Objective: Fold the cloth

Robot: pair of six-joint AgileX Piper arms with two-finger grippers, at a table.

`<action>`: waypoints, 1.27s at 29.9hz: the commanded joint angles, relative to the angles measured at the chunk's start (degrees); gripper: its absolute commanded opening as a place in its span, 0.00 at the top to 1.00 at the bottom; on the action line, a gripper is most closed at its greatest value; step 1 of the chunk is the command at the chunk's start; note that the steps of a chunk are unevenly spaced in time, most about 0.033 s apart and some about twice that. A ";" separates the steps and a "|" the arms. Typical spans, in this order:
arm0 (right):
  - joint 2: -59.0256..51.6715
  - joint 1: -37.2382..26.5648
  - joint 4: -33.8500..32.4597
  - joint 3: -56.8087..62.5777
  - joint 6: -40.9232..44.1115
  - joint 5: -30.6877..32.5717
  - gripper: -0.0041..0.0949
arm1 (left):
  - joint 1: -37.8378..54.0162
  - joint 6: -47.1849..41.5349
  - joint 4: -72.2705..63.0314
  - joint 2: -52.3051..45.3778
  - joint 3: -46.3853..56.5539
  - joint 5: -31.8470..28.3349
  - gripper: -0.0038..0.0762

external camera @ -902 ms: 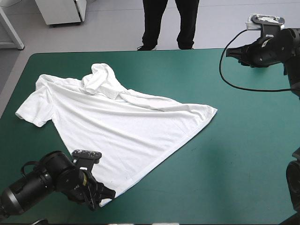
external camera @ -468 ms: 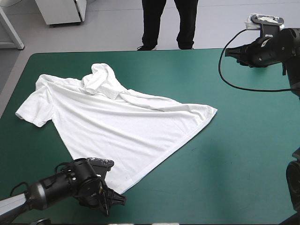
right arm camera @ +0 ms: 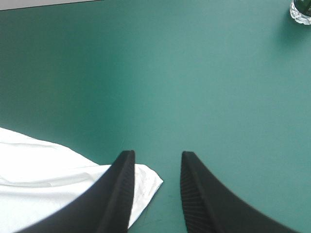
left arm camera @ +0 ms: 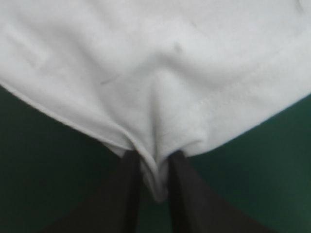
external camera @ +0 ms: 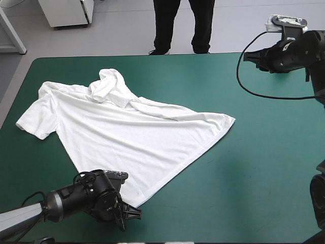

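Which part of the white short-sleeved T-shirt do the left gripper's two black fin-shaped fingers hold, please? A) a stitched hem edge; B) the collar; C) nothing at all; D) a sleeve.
A: in the left wrist view the stitched hem of the T-shirt puckers into a fold pinched in the left gripper, which is all but shut on it.

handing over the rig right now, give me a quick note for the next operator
Left gripper: shut on the T-shirt at its near hem corner, by the near edge of the table.
Right gripper: open, near the far right corner, apart from the T-shirt.
T-shirt: spread mostly flat left of centre, collar end bunched at the far side.
Done: one corner gripped.
Left: every fold; none made yet.
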 commanded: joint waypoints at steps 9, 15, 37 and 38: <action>-1.94 -0.14 -0.86 7.30 -3.58 1.83 0.44 | -0.16 -0.60 -1.24 1.92 5.36 -9.96 0.98; 0.78 1.98 -1.80 13.20 -3.72 1.17 0.44 | -0.16 -0.85 -1.43 1.92 5.36 -11.55 0.98; 19.37 7.88 -3.59 13.00 -3.81 -3.13 0.53 | -0.16 -0.85 -1.49 1.92 5.36 -11.58 0.98; 19.91 7.77 -3.30 13.00 -3.81 -3.26 0.53 | -0.16 -0.85 -1.49 1.92 5.36 -11.58 0.98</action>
